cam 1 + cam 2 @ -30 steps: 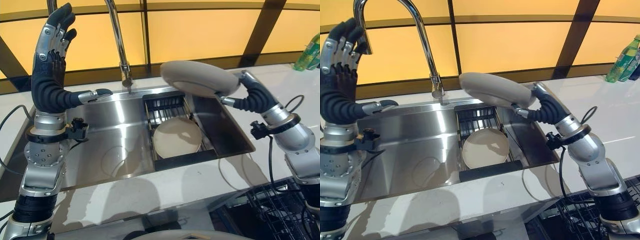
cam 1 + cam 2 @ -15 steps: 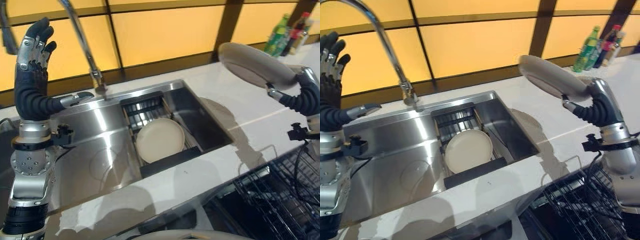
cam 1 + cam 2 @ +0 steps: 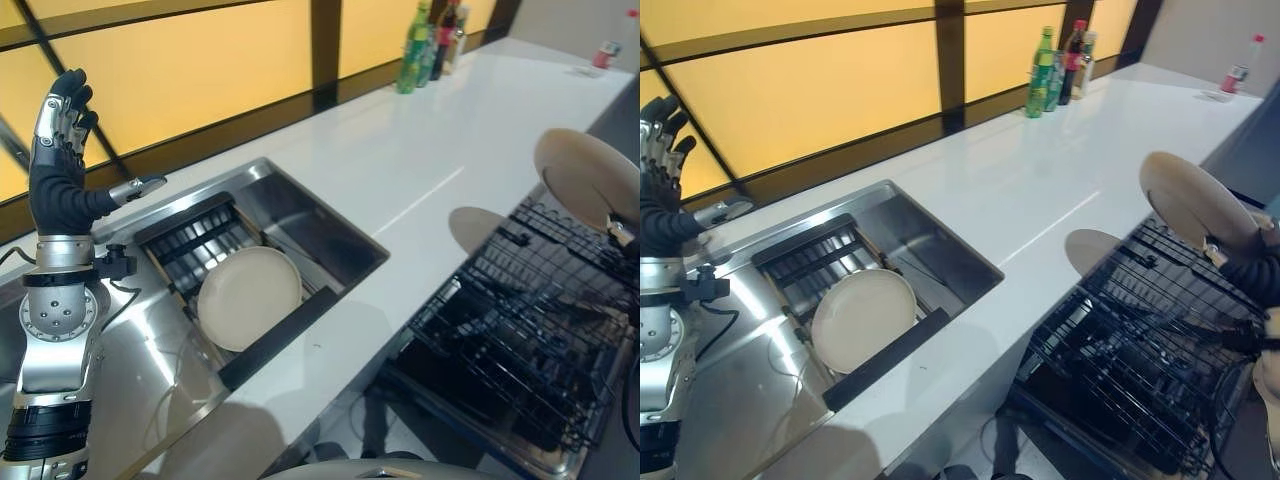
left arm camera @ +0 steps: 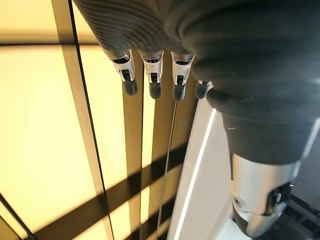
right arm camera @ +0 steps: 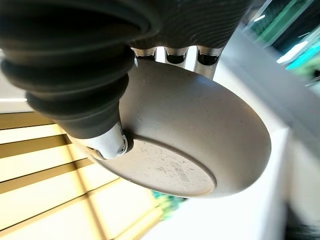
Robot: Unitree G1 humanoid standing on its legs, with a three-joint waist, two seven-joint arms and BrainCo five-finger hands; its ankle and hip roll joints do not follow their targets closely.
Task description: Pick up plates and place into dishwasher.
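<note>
My right hand (image 5: 107, 142) is shut on the rim of a beige plate (image 5: 200, 135), thumb on its underside and fingers behind it. The plate (image 3: 1195, 200) hangs tilted above the far end of the open dishwasher's black wire rack (image 3: 1140, 370), with the right hand (image 3: 1252, 270) just below it. A second beige plate (image 3: 250, 295) leans in the dark rack inside the steel sink (image 3: 300, 215). My left hand (image 3: 60, 150) is raised beside the sink, open and holding nothing, its fingers (image 4: 150, 75) straight.
A white counter (image 3: 450, 140) runs between the sink and the dishwasher. Several bottles (image 3: 1055, 65) stand at its back by the yellow window panels, and a small red-capped container (image 3: 1237, 75) stands at the far right. The dishwasher door lies open in front of the counter.
The camera has swung right, from the sink towards the dishwasher. My right hand has carried the plate from above the sink, across the counter, to above the dishwasher rack. The left hand stays raised.
</note>
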